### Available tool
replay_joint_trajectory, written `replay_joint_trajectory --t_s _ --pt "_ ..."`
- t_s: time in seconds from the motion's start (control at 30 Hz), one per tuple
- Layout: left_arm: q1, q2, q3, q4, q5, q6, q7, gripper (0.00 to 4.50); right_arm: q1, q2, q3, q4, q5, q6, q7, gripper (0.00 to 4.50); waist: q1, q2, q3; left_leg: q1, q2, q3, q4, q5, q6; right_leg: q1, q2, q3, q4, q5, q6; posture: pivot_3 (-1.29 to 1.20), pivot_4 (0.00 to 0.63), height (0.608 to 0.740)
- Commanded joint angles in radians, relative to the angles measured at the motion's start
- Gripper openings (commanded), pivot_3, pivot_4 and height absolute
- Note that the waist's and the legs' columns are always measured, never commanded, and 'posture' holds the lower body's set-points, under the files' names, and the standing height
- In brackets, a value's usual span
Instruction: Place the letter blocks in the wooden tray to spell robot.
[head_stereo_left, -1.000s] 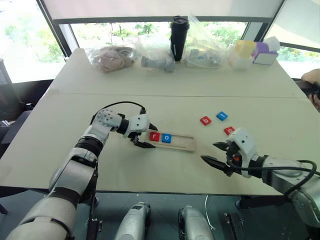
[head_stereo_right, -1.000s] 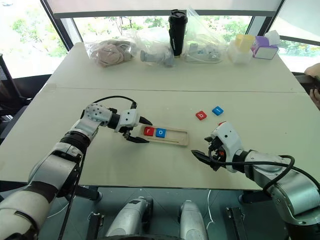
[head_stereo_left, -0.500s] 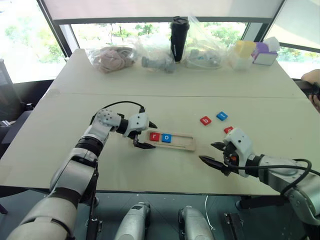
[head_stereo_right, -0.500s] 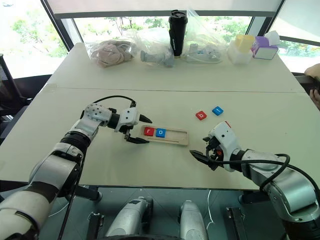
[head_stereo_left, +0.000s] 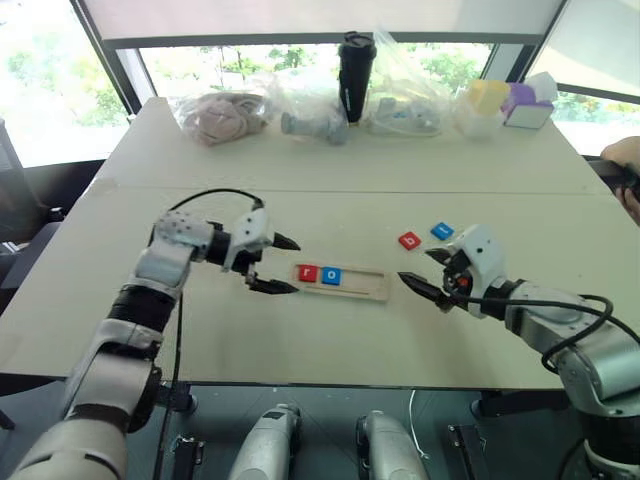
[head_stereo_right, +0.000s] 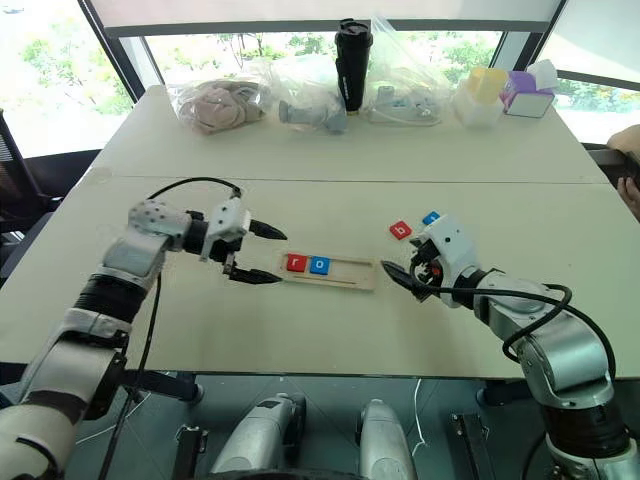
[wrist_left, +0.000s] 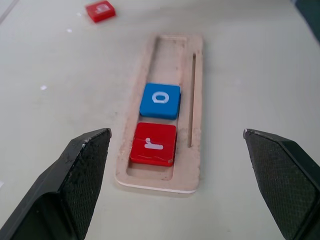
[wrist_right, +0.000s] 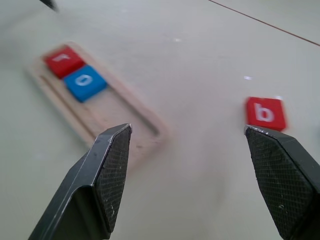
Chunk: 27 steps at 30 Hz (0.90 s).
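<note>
The wooden tray (head_stereo_left: 369, 285) lies mid-table with a red "r" block (head_stereo_left: 308, 273) and a blue "o" block (head_stereo_left: 331, 276) at its left end. The rest of its slot is bare. A red "b" block (head_stereo_left: 409, 240) and a blue block (head_stereo_left: 441, 231) lie loose on the table to the tray's far right. My left gripper (head_stereo_left: 296, 266) hovers open just left of the tray, pointing at it, nothing between its fingers (wrist_left: 80, 175). My right gripper (head_stereo_left: 415, 265) is open and empty by the tray's right end, below the "b" block (wrist_right: 265, 113).
Along the table's far edge stand clear bags of items (head_stereo_left: 225, 115), a black tumbler (head_stereo_left: 355, 70) and pastel boxes (head_stereo_left: 505, 105). A person's hand (head_stereo_left: 625, 160) shows at the right edge. A seam (head_stereo_left: 400, 193) runs across the table behind the blocks.
My left gripper has drawn back to the left and up, away from the tray's left end. My right gripper has moved forward, closer to the tray's right end and the "b" block.
</note>
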Motion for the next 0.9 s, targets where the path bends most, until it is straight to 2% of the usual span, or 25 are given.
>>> replay_joint_trajectory --t_s 0.03,0.3,0.43,0.63,0.73,0.9 --pt "0.091 0.059 0.099 -0.208 -0.106 0.183 0.065 4.44 -0.019 -0.005 -0.008 -0.024 0.009 -0.015 0.033 3.68 -0.002 0.000 0.000 0.000 0.000 0.000 0.000 0.000 0.000 0.000 0.000 0.000 0.000 0.000 0.000 0.00 0.150 0.740" --pt "0.326 0.124 0.263 -0.548 -0.232 0.439 0.285 4.44 -0.151 0.063 0.229 0.123 -0.164 -0.152 0.051 3.68 -0.013 0.000 0.000 0.001 0.001 0.000 -0.001 -0.001 -0.002 -0.001 -0.001 0.001 0.001 0.000 -0.001 0.00 0.150 0.740" --pt "0.407 0.164 0.316 -0.649 -0.282 0.500 0.335 4.44 -0.231 0.116 0.283 0.248 -0.226 -0.227 0.068 3.68 -0.019 0.000 0.000 0.001 0.001 0.000 -0.001 -0.001 -0.003 -0.001 -0.001 0.001 0.001 0.000 -0.001 0.00 0.150 0.740" --pt "0.425 0.177 0.330 -0.682 -0.319 0.516 0.393 4.44 -0.327 0.183 0.182 0.443 -0.305 -0.328 -0.072 3.68 -0.015 0.000 0.000 0.001 0.000 0.000 -0.001 -0.001 -0.004 -0.002 0.000 0.001 0.001 0.000 -0.001 0.00 0.150 0.740" --pt "0.430 0.184 0.323 -0.691 -0.335 0.517 0.400 4.44 -0.338 0.210 0.122 0.478 -0.264 -0.288 -0.066 3.68 -0.016 0.000 0.000 0.001 0.000 0.000 -0.002 -0.001 -0.004 -0.002 0.001 0.001 0.002 0.000 -0.001 0.00 0.150 0.740" --pt "0.424 0.197 0.308 -0.669 -0.336 0.497 0.401 4.44 -0.341 0.227 0.103 0.537 -0.260 -0.254 -0.048 3.68 -0.019 0.000 0.000 0.001 0.000 0.001 -0.004 0.000 -0.003 -0.004 0.001 0.001 0.003 0.000 -0.001 0.00 0.150 0.740"
